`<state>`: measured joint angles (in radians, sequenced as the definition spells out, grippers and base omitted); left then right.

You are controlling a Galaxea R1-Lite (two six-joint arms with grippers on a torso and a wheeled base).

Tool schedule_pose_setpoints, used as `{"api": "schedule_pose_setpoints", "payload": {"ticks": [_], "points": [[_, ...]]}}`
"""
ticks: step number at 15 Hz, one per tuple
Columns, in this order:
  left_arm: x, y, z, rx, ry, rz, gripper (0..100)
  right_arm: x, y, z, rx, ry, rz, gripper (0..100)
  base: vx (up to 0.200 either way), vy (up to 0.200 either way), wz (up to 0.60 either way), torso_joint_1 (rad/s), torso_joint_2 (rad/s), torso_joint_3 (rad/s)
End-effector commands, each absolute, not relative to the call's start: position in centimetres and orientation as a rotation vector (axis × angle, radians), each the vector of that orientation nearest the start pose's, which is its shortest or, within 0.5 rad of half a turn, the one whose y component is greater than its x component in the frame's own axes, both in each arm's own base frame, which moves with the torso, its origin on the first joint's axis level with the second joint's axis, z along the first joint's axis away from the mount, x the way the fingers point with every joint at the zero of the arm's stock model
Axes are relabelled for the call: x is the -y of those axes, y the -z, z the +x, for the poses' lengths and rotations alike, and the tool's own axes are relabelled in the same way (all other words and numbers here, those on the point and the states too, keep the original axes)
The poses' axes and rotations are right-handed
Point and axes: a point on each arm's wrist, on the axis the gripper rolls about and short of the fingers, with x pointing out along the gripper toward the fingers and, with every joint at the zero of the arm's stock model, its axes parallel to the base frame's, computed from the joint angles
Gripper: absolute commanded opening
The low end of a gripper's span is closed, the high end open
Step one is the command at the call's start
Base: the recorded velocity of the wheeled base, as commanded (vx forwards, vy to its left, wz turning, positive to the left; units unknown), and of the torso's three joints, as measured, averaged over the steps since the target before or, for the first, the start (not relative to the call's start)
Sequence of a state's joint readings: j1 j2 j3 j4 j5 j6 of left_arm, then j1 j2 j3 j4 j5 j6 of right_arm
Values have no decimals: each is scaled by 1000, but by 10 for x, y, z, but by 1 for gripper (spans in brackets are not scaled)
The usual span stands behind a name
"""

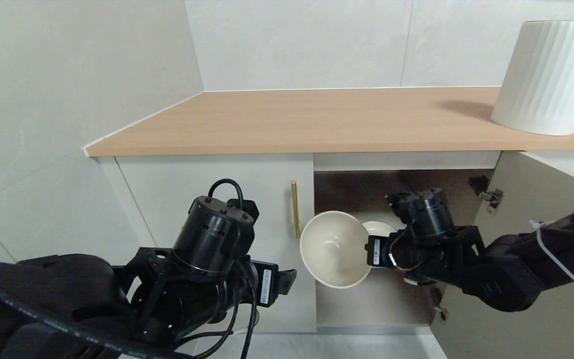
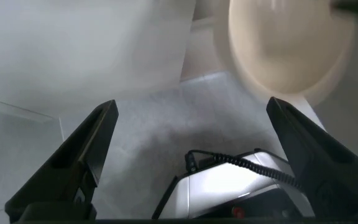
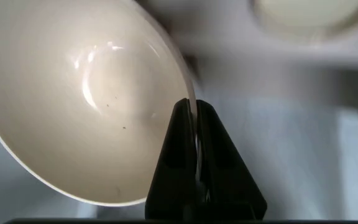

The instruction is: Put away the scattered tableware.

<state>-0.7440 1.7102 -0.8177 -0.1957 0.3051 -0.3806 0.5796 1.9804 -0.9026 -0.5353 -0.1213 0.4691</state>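
The right jaws are clamped on the rim of a bowl, which is tipped on edge (hollow towards the head camera) at the mouth of the open cabinet. A second bowl sits inside at its 1 o'clock, partly hidden. The left jaws gape wide and empty at the bowl's 8 o'clock, before the shut door. A ribbed white pot stands on the bench at 2 o'clock.

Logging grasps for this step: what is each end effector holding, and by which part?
The right end effector pinches the white bowl by its rim. The left end effector is open, holding nothing.
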Motion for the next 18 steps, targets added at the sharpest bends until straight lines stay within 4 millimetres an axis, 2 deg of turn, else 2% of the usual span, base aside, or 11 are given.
{"api": "schedule_pose_setpoints", "payload": {"ticks": [1,5,10,15,18], "points": [[187,-146,217,-662,290,-21,100,-171,-58,319,-636,-206,259,0,0,0,0,0,0,0],[187,-149,217,-654,293,-26,100,-145,-51,350,-610,-109,301,0,0,0,0,0,0,0],[187,-148,217,-656,292,-25,100,-132,-56,370,-580,-54,366,0,0,0,0,0,0,0],[187,-149,217,-653,292,-28,100,-115,-33,402,-590,66,360,0,0,0,0,0,0,0],[187,-149,217,-647,294,-32,100,-106,-27,417,-571,104,367,0,0,0,0,0,0,0]]}}
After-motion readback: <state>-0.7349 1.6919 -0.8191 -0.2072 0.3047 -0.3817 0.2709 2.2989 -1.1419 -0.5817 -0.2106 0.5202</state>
